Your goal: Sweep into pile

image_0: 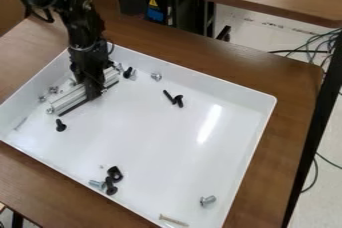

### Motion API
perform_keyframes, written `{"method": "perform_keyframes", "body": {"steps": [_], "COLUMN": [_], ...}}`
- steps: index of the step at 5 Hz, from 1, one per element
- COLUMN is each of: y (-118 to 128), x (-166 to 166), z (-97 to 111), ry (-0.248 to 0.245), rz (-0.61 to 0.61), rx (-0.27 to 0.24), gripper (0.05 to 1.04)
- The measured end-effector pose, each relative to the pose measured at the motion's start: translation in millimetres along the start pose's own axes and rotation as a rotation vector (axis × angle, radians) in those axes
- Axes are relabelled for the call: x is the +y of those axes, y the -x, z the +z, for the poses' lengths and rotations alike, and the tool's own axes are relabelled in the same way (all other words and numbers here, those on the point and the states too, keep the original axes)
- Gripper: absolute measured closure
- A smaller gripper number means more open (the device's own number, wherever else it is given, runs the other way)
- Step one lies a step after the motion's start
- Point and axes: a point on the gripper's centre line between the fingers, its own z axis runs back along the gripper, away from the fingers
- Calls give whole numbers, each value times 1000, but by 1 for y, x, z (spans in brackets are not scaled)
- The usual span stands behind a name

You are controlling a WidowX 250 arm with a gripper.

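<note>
So the claw (95, 93) has a silver bar (67, 100) pinched, upper left of the white tray (153, 137).
Loose screws (61, 126) lie on both sides of it, others scattered farther off.

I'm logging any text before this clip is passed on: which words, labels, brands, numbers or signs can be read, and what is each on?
No words or numbers can be read.
Yellow triangular sign, on the dark equipment behind the table: its symbol is too small to identify.
Blue label, just below it: any print is too small to read.
</note>
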Motion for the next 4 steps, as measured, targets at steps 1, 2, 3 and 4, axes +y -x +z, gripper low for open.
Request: {"method": "perform_keyframes", "body": {"steps": [1,2,3,4], "y": [22,31,22,8], "x": [-11,-35,-67,-117], "z": [1,14,66,101], "ry": [43,97,30,-69], "rz": [141,196,138,45], "rx": [-13,-3,-26,-32], "gripper": [727,727,727,727]}}
